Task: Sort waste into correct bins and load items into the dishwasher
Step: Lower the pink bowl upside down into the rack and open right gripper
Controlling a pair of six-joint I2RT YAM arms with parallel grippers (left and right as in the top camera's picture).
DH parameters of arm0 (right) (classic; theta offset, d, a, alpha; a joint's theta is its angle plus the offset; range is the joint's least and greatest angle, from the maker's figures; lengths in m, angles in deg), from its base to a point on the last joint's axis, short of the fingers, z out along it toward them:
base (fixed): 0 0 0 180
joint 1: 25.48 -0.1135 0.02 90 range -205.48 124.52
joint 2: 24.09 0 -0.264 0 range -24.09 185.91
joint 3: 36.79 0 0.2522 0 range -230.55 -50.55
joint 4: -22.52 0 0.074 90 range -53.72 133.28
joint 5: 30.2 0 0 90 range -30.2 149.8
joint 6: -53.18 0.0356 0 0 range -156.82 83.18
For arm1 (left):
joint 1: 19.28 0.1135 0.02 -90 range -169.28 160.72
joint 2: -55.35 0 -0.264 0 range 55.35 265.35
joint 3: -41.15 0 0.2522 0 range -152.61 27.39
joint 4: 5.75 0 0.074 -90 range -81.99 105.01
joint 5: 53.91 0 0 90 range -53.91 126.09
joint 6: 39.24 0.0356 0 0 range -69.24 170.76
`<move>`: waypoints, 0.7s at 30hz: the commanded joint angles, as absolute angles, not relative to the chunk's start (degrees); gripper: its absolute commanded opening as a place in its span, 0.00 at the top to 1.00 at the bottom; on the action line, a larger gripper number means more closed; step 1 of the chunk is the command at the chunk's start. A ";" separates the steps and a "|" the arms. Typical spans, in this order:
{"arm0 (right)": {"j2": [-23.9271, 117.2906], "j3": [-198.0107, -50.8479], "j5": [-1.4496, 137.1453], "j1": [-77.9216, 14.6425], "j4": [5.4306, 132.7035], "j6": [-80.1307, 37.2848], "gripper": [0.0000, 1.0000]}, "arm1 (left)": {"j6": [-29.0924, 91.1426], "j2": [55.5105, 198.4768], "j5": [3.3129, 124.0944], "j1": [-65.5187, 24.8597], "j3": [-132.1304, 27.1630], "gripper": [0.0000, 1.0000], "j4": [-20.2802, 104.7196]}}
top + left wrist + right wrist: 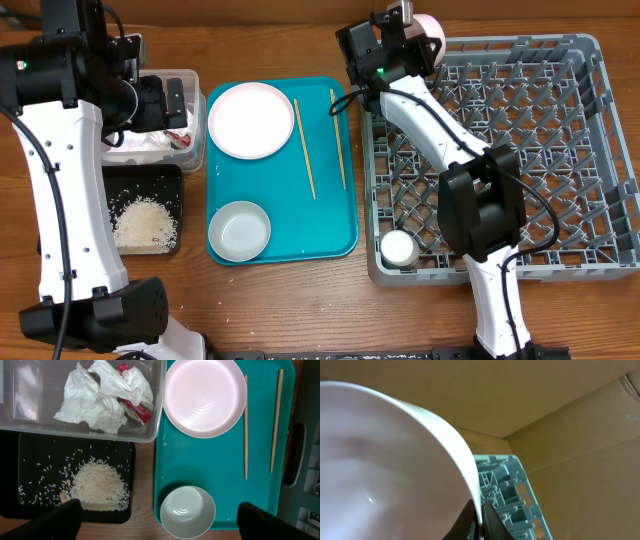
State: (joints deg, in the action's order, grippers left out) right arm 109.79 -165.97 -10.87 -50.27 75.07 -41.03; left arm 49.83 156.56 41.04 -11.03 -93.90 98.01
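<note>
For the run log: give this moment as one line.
left gripper open, empty | right gripper shut on bowl, at rack corner | cup in rack | plate, chopsticks on teal tray

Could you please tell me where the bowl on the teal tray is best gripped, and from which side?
Probably its rim, from straight above, one finger inside, one outside: the bowl sits upright, mouth up, empty. Take the arc facing the middle of the teal tray; the opposite arc crowds its lip.

Overhead camera looks straight down on the whole table (pixel 300 300); left wrist camera, nearer, also faces down and shares the teal tray (pixel 220 465); right wrist camera sits close against a bowl (pixel 385 460), rack (pixel 505 490) beyond.
</note>
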 commanded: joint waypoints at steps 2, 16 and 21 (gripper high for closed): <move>109.58 -166.01 -7.64 -50.93 78.48 -36.96 0.96 | 50.58 155.40 41.67 -10.96 -94.84 0.00 97.77; 109.55 -166.01 -11.53 -53.77 83.74 -36.96 0.96 | 50.58 155.40 41.65 -10.96 -94.82 0.00 97.77; 109.55 -166.01 -11.50 -54.78 86.67 -36.96 0.85 | 50.58 155.40 41.65 -10.96 -94.84 0.00 97.77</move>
